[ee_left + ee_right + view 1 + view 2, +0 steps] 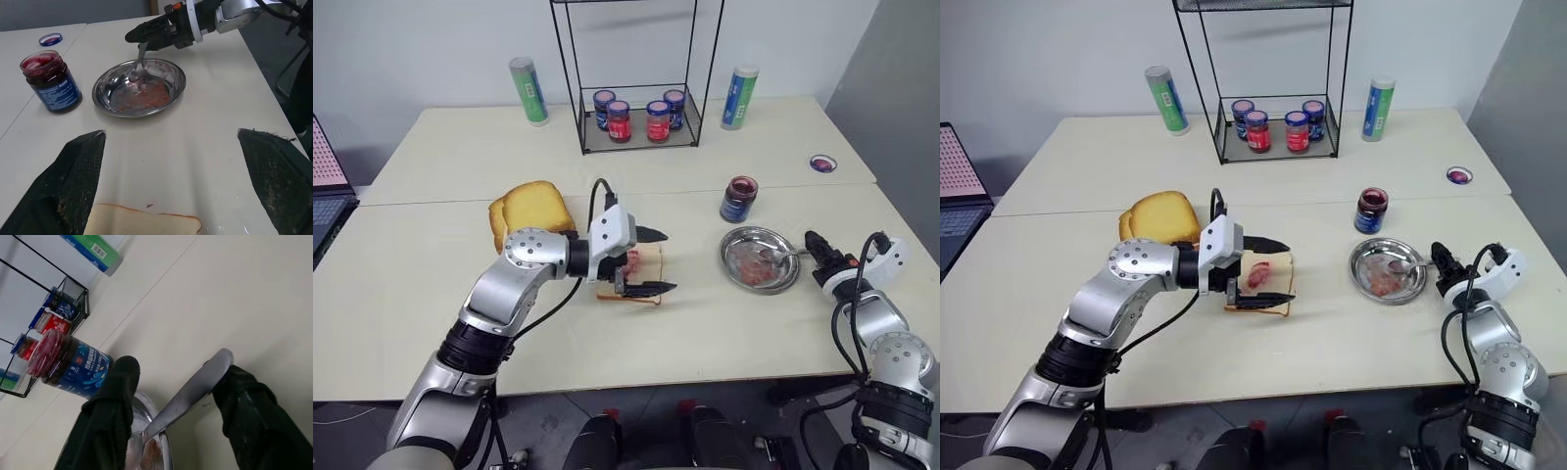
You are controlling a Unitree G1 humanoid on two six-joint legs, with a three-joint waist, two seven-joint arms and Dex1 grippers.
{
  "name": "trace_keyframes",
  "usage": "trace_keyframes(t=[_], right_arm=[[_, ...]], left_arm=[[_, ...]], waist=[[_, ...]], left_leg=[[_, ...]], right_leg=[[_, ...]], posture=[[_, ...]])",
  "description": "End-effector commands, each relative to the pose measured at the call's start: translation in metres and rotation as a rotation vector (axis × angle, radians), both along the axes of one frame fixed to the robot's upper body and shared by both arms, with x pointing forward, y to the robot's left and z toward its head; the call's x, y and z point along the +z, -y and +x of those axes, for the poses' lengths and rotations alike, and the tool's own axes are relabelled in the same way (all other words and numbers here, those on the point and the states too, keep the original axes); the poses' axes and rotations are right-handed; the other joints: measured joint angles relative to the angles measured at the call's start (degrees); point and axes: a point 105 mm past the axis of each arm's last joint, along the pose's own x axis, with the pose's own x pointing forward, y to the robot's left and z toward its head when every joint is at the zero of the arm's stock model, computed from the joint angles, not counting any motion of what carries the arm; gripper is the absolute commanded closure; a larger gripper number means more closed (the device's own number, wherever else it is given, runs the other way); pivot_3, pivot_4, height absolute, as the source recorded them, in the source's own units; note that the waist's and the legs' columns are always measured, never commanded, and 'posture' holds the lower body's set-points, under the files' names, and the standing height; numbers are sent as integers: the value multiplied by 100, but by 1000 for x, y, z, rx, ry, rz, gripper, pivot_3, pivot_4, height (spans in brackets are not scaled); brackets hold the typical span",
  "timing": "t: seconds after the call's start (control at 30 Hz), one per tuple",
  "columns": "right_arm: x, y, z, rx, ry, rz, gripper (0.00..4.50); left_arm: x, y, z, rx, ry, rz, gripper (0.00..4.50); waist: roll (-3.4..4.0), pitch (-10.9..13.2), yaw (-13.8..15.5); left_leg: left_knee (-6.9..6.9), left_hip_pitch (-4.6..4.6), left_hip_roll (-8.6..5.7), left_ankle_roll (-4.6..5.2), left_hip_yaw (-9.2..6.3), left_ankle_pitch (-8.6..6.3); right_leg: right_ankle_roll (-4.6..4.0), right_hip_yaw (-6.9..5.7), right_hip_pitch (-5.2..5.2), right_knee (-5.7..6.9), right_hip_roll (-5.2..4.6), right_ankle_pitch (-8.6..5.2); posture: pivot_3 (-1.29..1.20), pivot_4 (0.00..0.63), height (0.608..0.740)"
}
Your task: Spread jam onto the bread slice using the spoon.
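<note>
The bread slice lies on the table's middle with a dark red smear of jam on its face. My left gripper is open, one black finger on each side of the slice's near end. The spoon rests with its bowl in the round steel plate, which carries jam smears. My right gripper is open at the plate's right, and the spoon's handle lies between its fingers against one of them. The open jam jar stands just behind the plate.
A stack of thicker golden bread sits left of the slice. At the back, a wire rack holds several lidded jars, flanked by two tall cans. A jar lid lies far right; a laptop at the left edge.
</note>
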Motion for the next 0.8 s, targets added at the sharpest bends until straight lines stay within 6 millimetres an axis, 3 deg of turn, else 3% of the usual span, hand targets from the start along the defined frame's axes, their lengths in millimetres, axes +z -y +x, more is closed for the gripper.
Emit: trace_keyframes(t=[0.03,0.2,0.37,0.63,0.8], right_arm=[[10,8,-2,2,24,-50,905],[19,12,-6,30,23,-111,11],[25,16,-3,47,27,-115,11],[30,-14,5,159,56,-84,11],[32,-21,7,177,64,-73,11]], left_arm=[[14,-3,-3,6,67,-22,0],[14,-7,-2,25,69,-23,0],[13,-7,-2,39,68,-32,0],[14,-12,-3,64,71,-36,0],[13,-14,-4,76,71,-36,0]], waist=[[0,0,1],[0,0,3],[0,0,13],[0,0,13],[0,0,14]], left_leg=[[0,0,0,0,0,0],[1,0,0,0,0,0],[2,0,0,0,1,0],[2,0,1,0,-1,0],[4,-1,2,0,-1,0]], right_leg=[[0,0,0,0,0,0],[0,0,0,0,0,0],[0,-1,1,0,0,0],[0,-1,1,0,0,0],[0,0,2,0,-2,0]], posture=[[0,150,740],[0,150,740],[0,150,740],[0,150,740],[0,150,740]])
